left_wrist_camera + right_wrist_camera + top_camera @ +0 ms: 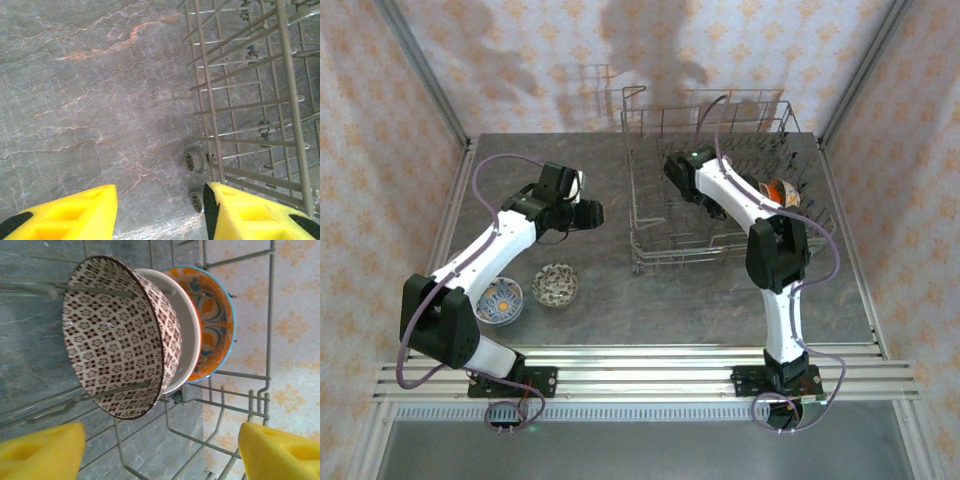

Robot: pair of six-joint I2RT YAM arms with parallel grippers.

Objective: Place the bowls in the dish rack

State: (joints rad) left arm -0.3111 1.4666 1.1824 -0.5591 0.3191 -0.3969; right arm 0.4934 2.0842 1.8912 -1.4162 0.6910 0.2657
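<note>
3 bowls stand on edge between the tines of the dish rack point(700, 255), which sits toward the far right corner of the worktop point(720, 310). They are a brown-patterned bowl point(117, 335) in front, a white bowl point(186, 335) nested behind it, and an orange-and-blue bowl point(215, 320) at the back.

The right gripper point(160, 447) hangs inside the rack just short of the brown one, its jaws spread wide with nothing between them. That placing step looks finished.

2 bowls wait near the near left corner: a speckled bowl point(556, 284) and, just beside it, a blue-rimmed bowl point(500, 301).

The left gripper point(160, 210) hovers over bare worktop beside the rack's left wall, jaws apart and empty.

Next, I judge, the left arm must swing back toward the near left corner and pinch 1 rim. The right gripper should lift straight out so it does not snag a tine or knock the leaning stack.
</note>
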